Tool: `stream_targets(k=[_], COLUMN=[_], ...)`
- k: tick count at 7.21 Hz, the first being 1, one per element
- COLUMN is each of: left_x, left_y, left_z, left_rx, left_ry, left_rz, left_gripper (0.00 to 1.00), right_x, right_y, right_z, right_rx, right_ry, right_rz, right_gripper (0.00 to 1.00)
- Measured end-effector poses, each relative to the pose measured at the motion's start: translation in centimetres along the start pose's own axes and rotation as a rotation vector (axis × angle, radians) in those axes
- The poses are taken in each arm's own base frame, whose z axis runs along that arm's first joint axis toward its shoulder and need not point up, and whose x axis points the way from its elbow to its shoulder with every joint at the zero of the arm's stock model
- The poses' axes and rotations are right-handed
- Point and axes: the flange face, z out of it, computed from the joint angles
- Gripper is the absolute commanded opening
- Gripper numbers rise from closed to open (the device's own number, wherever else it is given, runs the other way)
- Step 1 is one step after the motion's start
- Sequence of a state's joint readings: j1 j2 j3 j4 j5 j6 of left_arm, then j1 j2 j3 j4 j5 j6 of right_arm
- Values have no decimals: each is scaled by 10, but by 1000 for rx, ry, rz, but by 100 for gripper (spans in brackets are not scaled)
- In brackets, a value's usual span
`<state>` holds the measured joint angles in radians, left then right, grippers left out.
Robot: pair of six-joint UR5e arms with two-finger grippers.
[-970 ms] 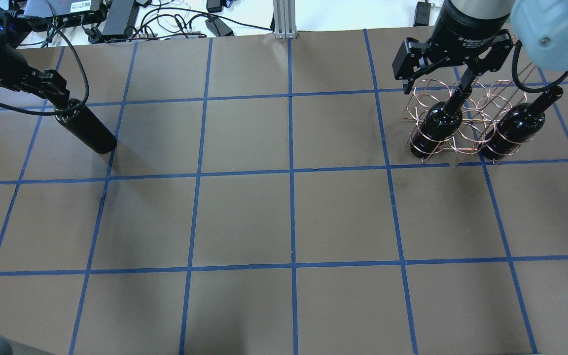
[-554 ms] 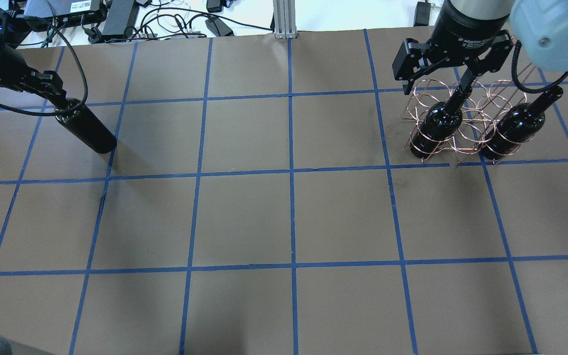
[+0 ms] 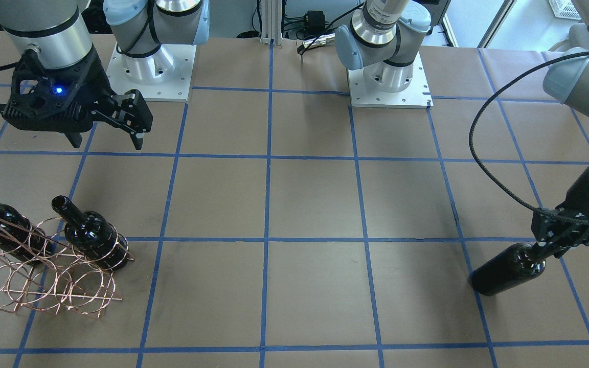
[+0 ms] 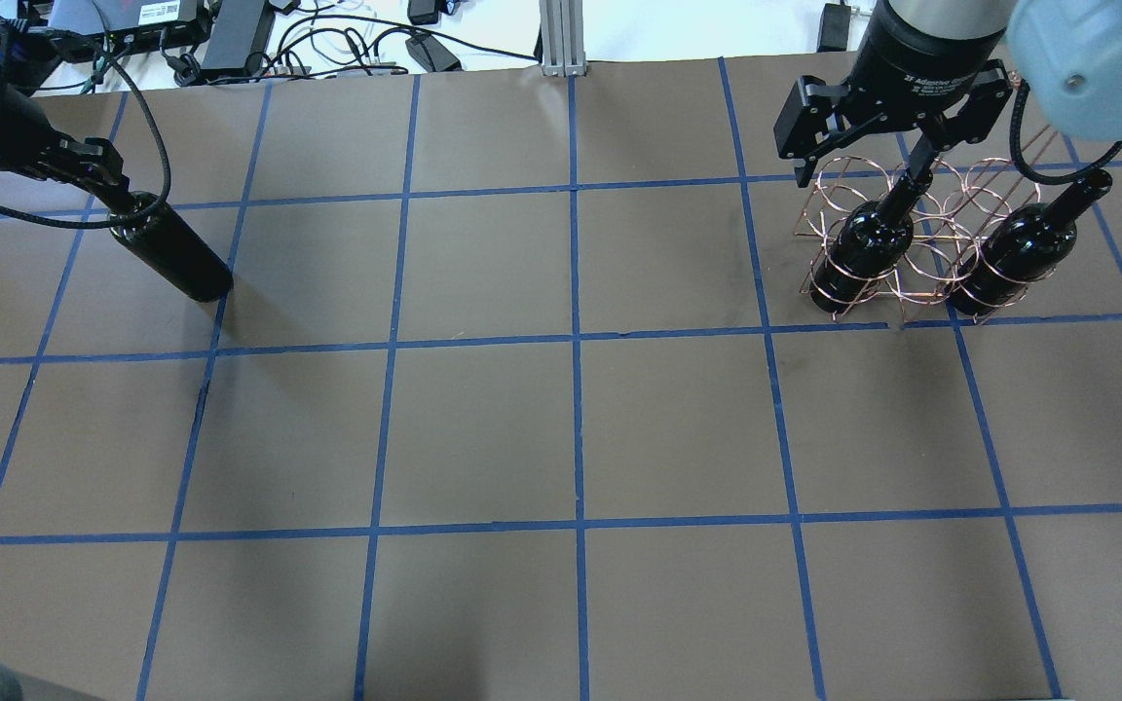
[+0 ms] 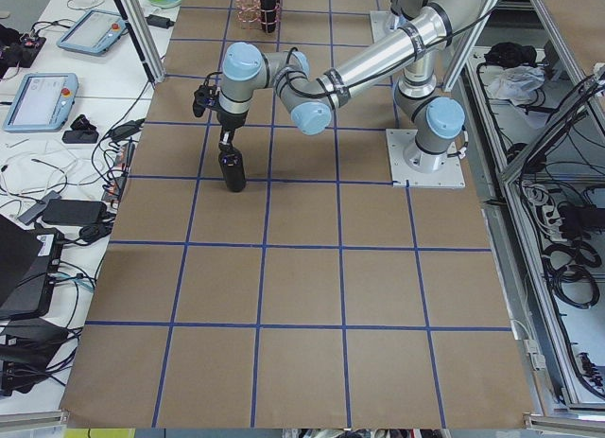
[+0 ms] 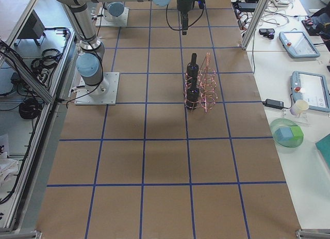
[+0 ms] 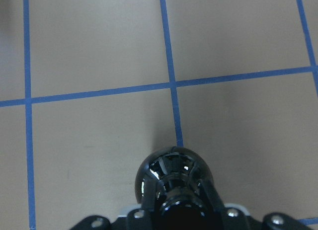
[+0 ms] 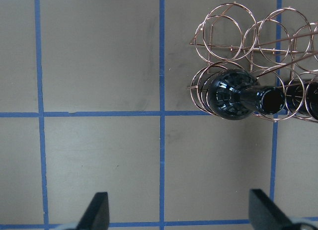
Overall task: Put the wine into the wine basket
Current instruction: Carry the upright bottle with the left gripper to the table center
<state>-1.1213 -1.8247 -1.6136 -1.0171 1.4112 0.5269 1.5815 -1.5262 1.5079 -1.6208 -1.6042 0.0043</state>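
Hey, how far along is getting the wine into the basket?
Done: two bottles stand in the wire basket, the right gripper open nearby. In hand: the left gripper is shut on the neck of the third bottle, which stands on the table far from the basket. Left: carry it over and slot it in.

Brown table [image 4: 483, 428], blue tape grid [image 4: 576, 341]; wine basket [image 3: 44, 278] on R end.

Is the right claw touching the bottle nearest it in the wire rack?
Apart. The front-facing view shows a clear gap between the right claw and the bottle.
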Motion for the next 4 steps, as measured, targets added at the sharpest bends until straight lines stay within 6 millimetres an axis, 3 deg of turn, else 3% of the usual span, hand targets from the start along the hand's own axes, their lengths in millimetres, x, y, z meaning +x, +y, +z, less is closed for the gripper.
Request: stream_targets(k=[1, 2, 3, 4], left_x=[21, 58, 109, 173], left_y=[-5, -9, -12, -12], left_z=[-15, -29, -40, -49], left_rx=[2, -2, -8, -11], left_ry=[4, 4, -8, -28], left_rz=[-7, -27, -60, -95], left_gripper=[8, 5, 5, 5], right_x=[0, 0, 0, 0], right_y=[0, 0, 0, 0], right_z=[0, 0, 0, 0], right_rx=[0, 0, 1, 1], right_ry=[0, 0, 1, 2], right_rz=[0, 0, 0, 0], right_gripper=[100, 100, 100, 100])
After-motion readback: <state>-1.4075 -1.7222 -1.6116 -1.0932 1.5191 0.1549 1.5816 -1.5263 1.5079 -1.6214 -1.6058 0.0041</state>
